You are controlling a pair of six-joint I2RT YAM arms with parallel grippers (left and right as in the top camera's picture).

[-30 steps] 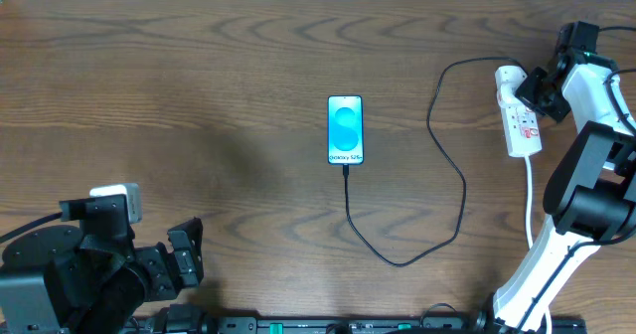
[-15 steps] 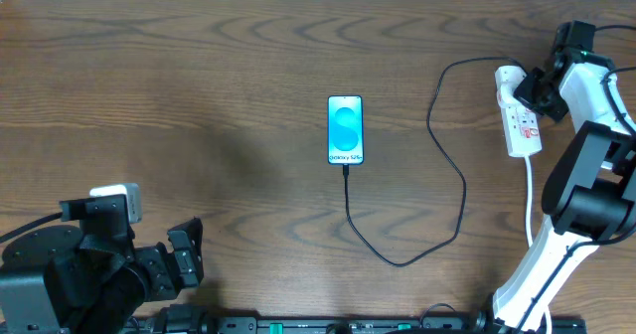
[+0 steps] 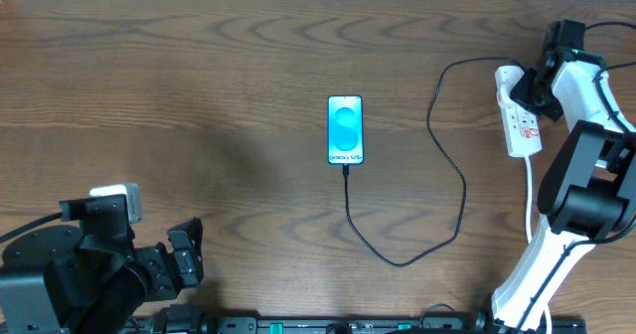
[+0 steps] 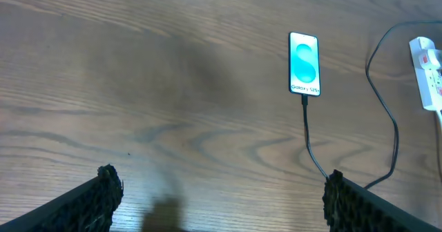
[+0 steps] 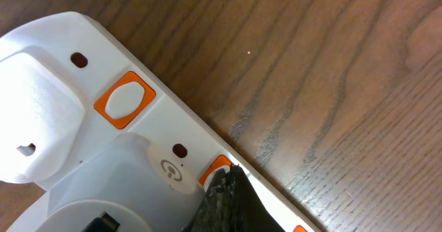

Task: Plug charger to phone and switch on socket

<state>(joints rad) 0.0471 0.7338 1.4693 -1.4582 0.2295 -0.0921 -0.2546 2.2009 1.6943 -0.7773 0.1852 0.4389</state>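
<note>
The phone [image 3: 345, 129] lies screen up at the table's middle, its display lit cyan; it also shows in the left wrist view [image 4: 304, 63]. The black charger [image 3: 464, 190] is plugged into the phone's near end, loops right and runs up to the white socket [image 3: 519, 120] at the far right. My right gripper [image 3: 537, 87] is shut and hovers over the socket's far end. In the right wrist view its dark tip [image 5: 231, 185] touches an orange switch [image 5: 215, 167] on the socket [image 5: 62, 94]. My left gripper [image 4: 221, 187] stands open over bare wood at the front left [image 3: 184, 259].
The socket's white cord [image 3: 530, 190] trails toward the front right beside my right arm's base [image 3: 586, 195]. My left arm's bulk [image 3: 60, 279] fills the front left corner. A second orange switch [image 5: 124, 99] sits farther along the strip.
My right gripper has shifted slightly left and away over the socket's end. Phone, cable and left arm have not moved.
</note>
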